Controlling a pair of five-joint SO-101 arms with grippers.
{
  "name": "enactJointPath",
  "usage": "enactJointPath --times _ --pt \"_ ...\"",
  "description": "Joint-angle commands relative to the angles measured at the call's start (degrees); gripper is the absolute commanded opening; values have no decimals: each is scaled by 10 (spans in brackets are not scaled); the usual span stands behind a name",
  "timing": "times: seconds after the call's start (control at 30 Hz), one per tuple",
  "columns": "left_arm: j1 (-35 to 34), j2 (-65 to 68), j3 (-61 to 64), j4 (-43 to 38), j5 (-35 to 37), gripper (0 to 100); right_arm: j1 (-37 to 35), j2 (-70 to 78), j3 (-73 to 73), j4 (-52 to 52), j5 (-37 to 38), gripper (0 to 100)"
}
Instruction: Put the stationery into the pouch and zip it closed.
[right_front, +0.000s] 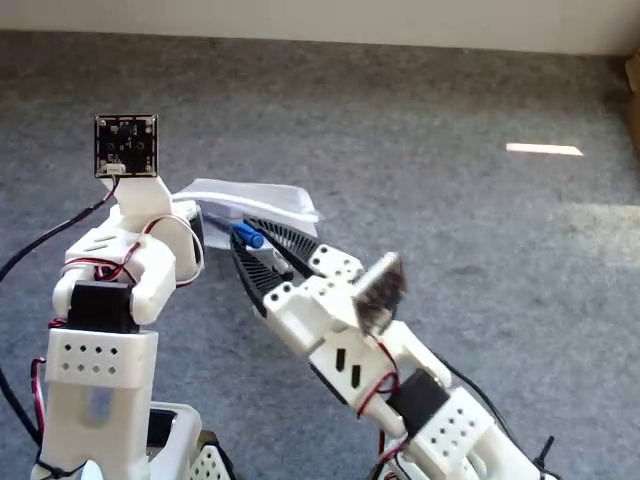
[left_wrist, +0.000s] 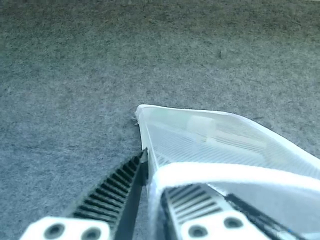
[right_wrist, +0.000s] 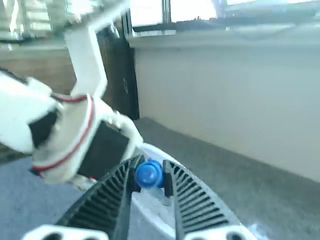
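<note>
A translucent white pouch (right_front: 262, 200) lies on the grey carpet, one edge lifted. My left gripper (left_wrist: 152, 172) is shut on the pouch's white rim (left_wrist: 220, 172), and the mesh side of the pouch (left_wrist: 220, 137) stretches away from it. A blue pen (right_front: 247, 237) is pinched between the black ribbed fingers of my right gripper (right_front: 265, 250), just above the pouch's raised edge. In the right wrist view the pen's round blue end (right_wrist: 149, 173) sits between the fingertips of the right gripper (right_wrist: 149, 167), close to the left arm (right_wrist: 65, 130).
Grey carpet (right_front: 470, 180) spreads to the right and back. A pale wall base (right_front: 400, 25) runs along the far edge. The two arms stand close together at the pouch, and the left arm's camera board (right_front: 126, 146) rises above it.
</note>
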Motion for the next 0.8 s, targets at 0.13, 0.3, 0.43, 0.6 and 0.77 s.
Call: enactJointPath --times 0.13,0.3,0.43,0.6,0.77 --pt "-7 -18 -7 -15 -4 10 8 -73 13 -7 -76 4" --pt "-19 -19 -7 -14 -2 10 9 -1 13 -9 -78 4" --pt "-19 -21 2 -18 -2 10 9 59 17 -65 -76 4" --pt "-19 -21 4 -18 -2 10 10 111 16 -102 -76 156" --pt "-19 -21 4 -18 -2 10 37 105 14 -100 -77 259"
